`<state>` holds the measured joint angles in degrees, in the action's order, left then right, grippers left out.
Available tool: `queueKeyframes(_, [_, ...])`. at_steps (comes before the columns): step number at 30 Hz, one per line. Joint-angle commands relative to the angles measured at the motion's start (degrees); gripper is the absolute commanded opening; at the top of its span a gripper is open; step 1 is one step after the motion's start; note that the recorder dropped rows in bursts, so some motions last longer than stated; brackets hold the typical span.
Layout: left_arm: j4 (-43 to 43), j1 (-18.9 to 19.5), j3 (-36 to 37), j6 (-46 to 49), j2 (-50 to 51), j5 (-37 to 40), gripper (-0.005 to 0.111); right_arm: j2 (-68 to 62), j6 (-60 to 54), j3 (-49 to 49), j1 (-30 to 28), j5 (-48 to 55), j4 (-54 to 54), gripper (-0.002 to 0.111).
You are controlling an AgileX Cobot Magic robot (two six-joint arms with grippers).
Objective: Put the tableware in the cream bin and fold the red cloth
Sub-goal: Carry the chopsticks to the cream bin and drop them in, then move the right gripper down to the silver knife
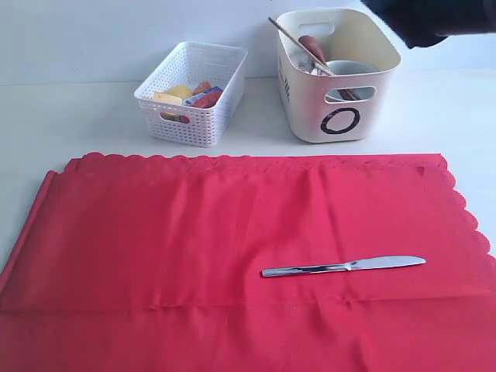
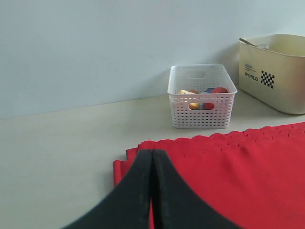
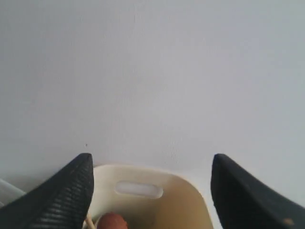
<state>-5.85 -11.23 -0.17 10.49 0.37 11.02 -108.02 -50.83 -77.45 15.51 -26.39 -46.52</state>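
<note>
Nearest you, the red cloth [image 1: 194, 248] lies spread flat on the surface [image 1: 77, 116], with the knife [image 1: 343, 266] resting on it. Your left end effector [image 2: 152, 152] is pinched closed and empty. Beyond the cloth, the white basket [image 1: 194, 93] sits beside the cream bin [image 1: 337, 93]. Your right end effector [image 3: 151, 162] hangs wide and empty above that bin.

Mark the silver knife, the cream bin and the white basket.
silver knife [image 1: 344, 267], exterior view, middle of its length.
cream bin [image 1: 306, 112], exterior view, front wall.
white basket [image 1: 194, 128], exterior view, front wall.
</note>
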Motion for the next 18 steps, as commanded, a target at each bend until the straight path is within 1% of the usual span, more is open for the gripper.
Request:
queueKeyframes(1, [0.0, -0.3, 0.2, -0.2, -0.4, 0.0, 0.001, 6.1, -0.5, -0.3, -0.3, 2.1, -1.4, 0.067])
queueKeyframes(3, [0.0, -0.3, 0.2, -0.2, -0.4, 0.0, 0.001, 8.9, -2.2, -0.3, -0.3, 5.0, -3.3, 0.067])
queueKeyframes(4, [0.0, -0.3, 0.2, -0.1, -0.4, 0.0, 0.001, 10.1, -4.7, -0.3, -0.3, 6.6, -4.6, 0.067])
queueKeyframes(8, [0.0, -0.3, 0.2, 0.0, -0.4, 0.0, 0.001, 15.8, -19.8, 0.1, -0.3, 16.8, -11.0, 0.065])
queueKeyframes(11, [0.0, -0.3, 0.2, 0.0, -0.4, 0.0, 0.001, 19.9, -26.4, 1.1, -0.3, 25.9, -12.9, 0.061])
queueKeyframes(15, [0.0, -0.3, 0.2, -0.1, -0.4, 0.0, 0.001, 24.3, -27.1, 2.0, -0.3, 38.6, -9.1, 0.057])
queueKeyframes(18, [0.0, -0.3, 0.2, -0.1, -0.4, 0.0, 0.001, 26.6, -27.1, 2.2, -0.3, 51.4, -0.9, 0.055])
